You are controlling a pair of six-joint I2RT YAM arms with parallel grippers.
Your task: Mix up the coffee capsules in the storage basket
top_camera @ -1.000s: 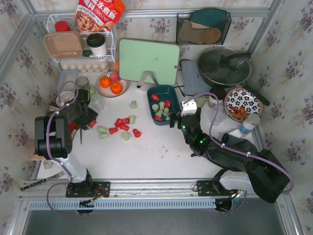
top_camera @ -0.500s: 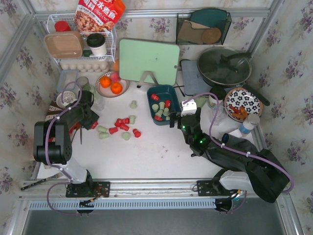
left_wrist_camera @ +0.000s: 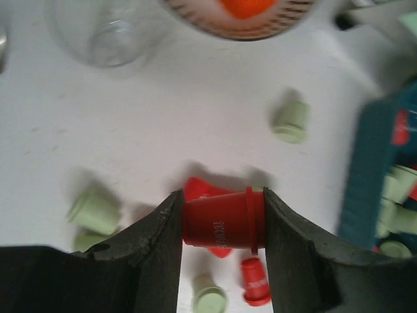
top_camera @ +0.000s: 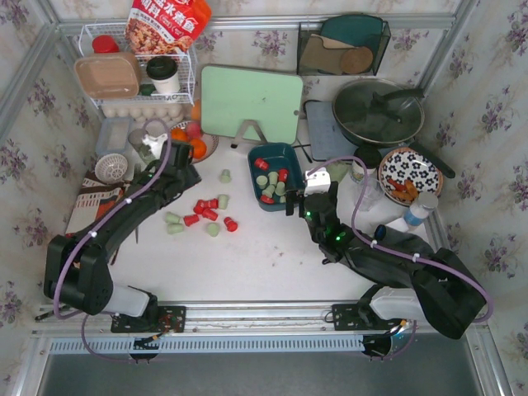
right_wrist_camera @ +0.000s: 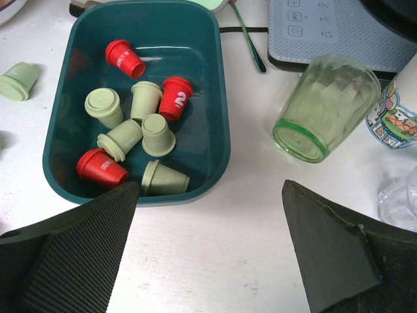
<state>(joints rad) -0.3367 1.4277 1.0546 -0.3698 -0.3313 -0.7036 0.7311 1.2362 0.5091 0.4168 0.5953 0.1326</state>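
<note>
The teal storage basket point(top_camera: 252, 173) sits mid-table and holds red and pale green coffee capsules point(right_wrist_camera: 174, 98). More capsules point(top_camera: 206, 206) lie loose on the white table to its left. My left gripper point(top_camera: 188, 183) hangs over that loose pile. It is shut on a red capsule point(left_wrist_camera: 218, 222), held sideways between its fingers point(left_wrist_camera: 156, 248) above the table. The basket's edge point(left_wrist_camera: 365, 176) shows at the right of the left wrist view. My right gripper point(right_wrist_camera: 210, 189) stands open and holds nothing, just at the basket's near rim point(right_wrist_camera: 221, 104).
A green glass cup point(right_wrist_camera: 322, 107) stands upright right of the basket. A plate of oranges point(top_camera: 188, 142) and a clear glass point(left_wrist_camera: 107, 32) are behind the loose capsules. Cutting board point(top_camera: 247, 103), pan point(top_camera: 378, 111), patterned bowl point(top_camera: 410, 175) and wire rack point(top_camera: 136, 74) line the back.
My left arm has swung from the far left edge rightward over the loose capsules, its jaws closed on a red capsule. The right arm has stayed still.
</note>
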